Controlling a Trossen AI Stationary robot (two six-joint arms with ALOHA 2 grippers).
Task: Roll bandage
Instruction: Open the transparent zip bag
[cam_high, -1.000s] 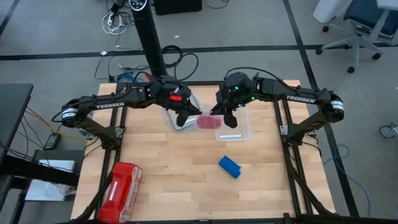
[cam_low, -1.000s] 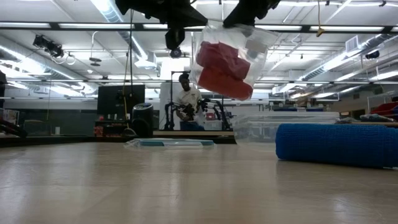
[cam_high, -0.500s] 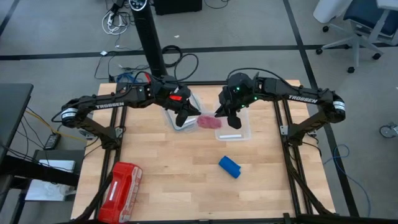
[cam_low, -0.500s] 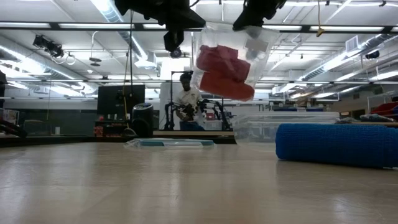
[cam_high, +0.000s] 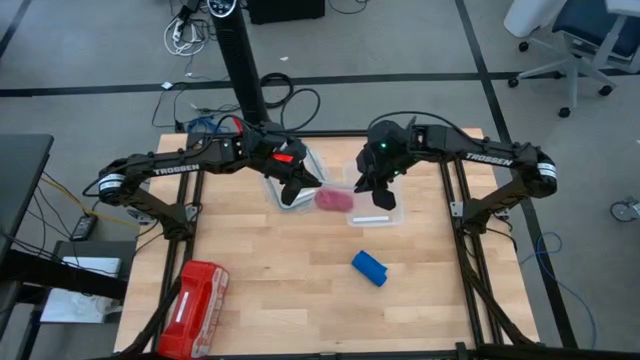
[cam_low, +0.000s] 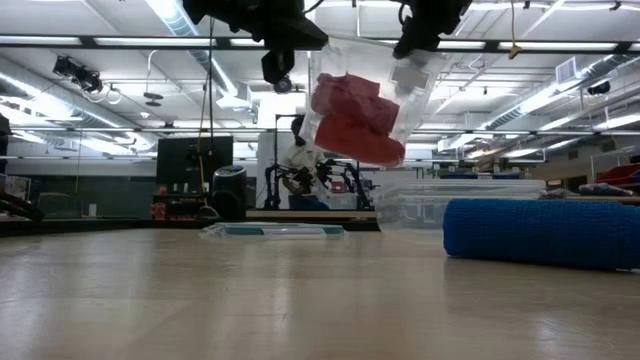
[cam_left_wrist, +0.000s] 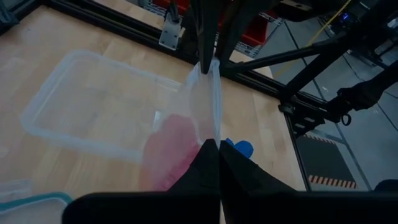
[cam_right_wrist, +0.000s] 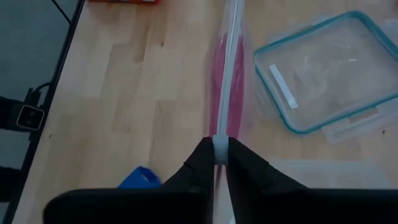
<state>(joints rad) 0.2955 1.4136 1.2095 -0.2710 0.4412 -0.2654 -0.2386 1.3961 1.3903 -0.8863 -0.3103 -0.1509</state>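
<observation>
While both arms are reaching toward the middle of the far half of the table (cam_high: 250, 300), they are holding a clear plastic bag (cam_low: 362, 95) up in the air between them, and the pink-red rolls (cam_low: 348, 118) are sitting inside it. The left gripper (cam_high: 300, 187) is pinching one top edge of the bag with its fingers pressed fully together on the plastic, as the left wrist view is showing at the bag's seam (cam_left_wrist: 208, 93). The right gripper (cam_high: 379, 193) is clamping the opposite top edge, its fingers nearly together with only the thin plastic strip (cam_right_wrist: 222, 106) between them. The bandage (cam_high: 368, 268), a small stubby blue cylinder, is lying on the wood well apart from both grippers: in the high view it is sitting at about 5 o'clock from the left gripper and at about 6 o'clock from the right gripper, nearer the table's front edge. In the low view the bandage (cam_low: 540, 232) is resting on the tabletop at about 4 o'clock from the hanging bag. Under the bag, a clear container (cam_high: 381, 210) and a teal-rimmed lid (cam_right_wrist: 323, 74) are lying on the table, and a red plastic-wrapped pack (cam_high: 195, 305) is lying near the front left corner.
</observation>
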